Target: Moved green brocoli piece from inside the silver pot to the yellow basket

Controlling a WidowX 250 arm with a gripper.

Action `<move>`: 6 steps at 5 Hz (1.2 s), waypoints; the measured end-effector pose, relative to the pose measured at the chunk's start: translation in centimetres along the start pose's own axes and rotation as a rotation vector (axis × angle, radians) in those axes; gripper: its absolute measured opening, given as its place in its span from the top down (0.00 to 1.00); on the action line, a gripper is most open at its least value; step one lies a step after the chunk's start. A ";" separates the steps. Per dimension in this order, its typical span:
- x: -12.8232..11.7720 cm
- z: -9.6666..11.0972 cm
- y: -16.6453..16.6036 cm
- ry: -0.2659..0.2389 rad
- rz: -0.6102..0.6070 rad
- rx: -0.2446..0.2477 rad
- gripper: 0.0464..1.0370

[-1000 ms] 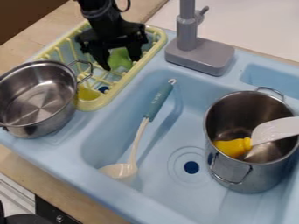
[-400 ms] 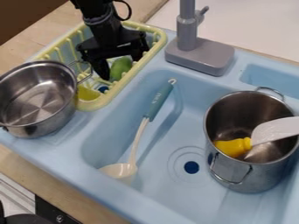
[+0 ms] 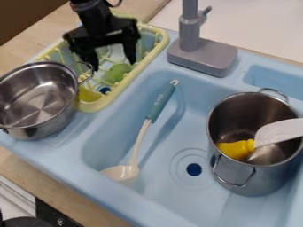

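A wooden counter [image 3: 65,195] borders the blue sink [image 3: 65,155], the claw [image 3: 112,65] spread over the yellow basket [image 3: 98,106].

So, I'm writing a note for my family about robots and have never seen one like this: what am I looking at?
The black machine is a robot arm, seen by a fixed camera looking down at a slant. Its two-finger gripper is open above a yellow basket and holds nothing. The green broccoli piece lies in that basket, below the fingers. Beside the basket sits a shallow silver pot. In the light blue sink lies a ladle with a teal handle; a tall silver pot stands there too, with a yellow-and-white utensil inside. The grey tap stands at the back.
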State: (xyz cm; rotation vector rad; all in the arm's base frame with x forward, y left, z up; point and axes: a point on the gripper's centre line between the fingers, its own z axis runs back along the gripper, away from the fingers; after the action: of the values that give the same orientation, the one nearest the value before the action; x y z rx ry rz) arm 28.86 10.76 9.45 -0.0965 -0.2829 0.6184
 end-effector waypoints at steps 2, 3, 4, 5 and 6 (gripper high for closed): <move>1.3 3.8 -1.4 -0.063 -0.012 -0.004 0.04; 1.1 5.3 -1.6 -0.064 -0.035 0.007 0.04; 0.2 6.1 -1.2 -0.024 -0.060 0.032 0.04; -0.5 8.4 -0.6 -0.069 -0.072 0.064 0.04; -1.9 8.8 -0.7 -0.034 -0.148 0.037 0.04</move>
State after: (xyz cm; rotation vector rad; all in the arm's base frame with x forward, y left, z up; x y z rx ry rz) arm 25.24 9.09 17.57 -0.0288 -0.3087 0.4786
